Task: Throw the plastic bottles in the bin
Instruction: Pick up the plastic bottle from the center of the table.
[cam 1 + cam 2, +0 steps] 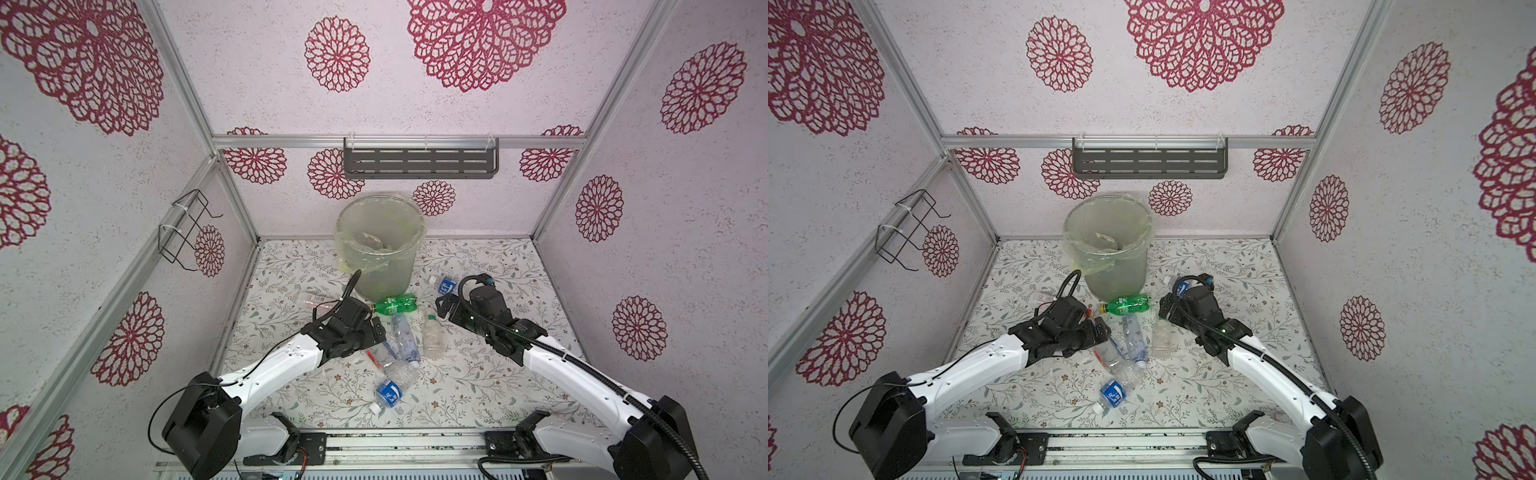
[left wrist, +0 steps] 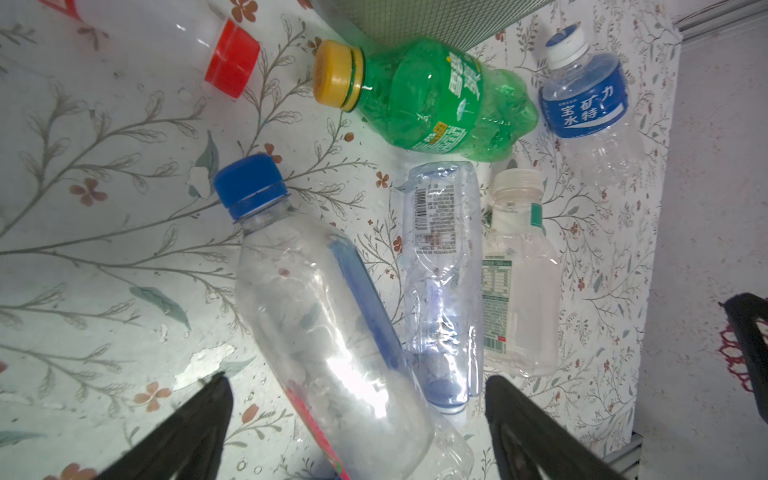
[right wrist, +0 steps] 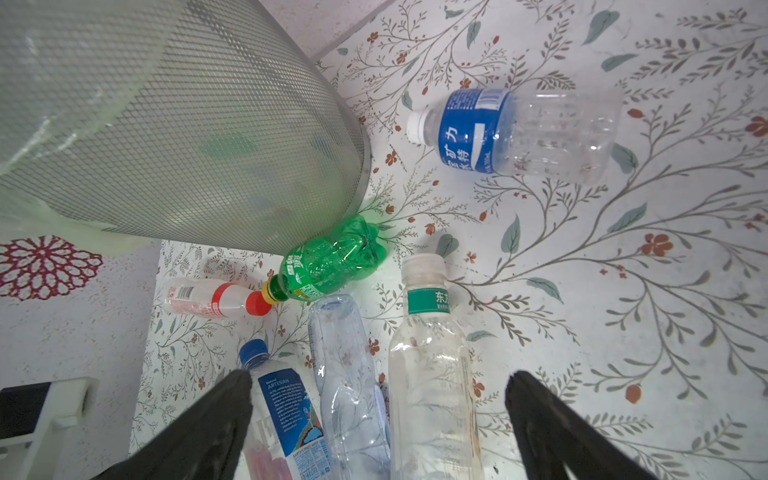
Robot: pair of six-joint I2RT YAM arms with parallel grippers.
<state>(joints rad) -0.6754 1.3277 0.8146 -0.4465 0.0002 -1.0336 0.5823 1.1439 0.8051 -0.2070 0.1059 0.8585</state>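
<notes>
The bin (image 1: 386,278) is grey-green mesh, lined with a pale yellowish bag (image 1: 353,253). The green bottle (image 1: 395,305) has a yellow cap (image 2: 332,72). The clear bottles (image 2: 324,316) carry a blue cap (image 2: 249,183), a red cap (image 2: 232,58), a blue label (image 2: 582,110). The table (image 1: 478,382) bears grey-green sprigs and rust flowers; the walls (image 1: 395,108), crimson rosettes on white. The arms (image 1: 282,361) are white and black.

Left arm (image 1: 274,365), right arm (image 1: 557,361): jaws wide.

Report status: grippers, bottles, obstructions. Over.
Left gripper open, empty, above blue-capped bottle. Right gripper open, empty, above green-labelled bottle. Several plastic bottles loose on table, green bottle at bin foot. Bin mouth unobstructed.
</notes>
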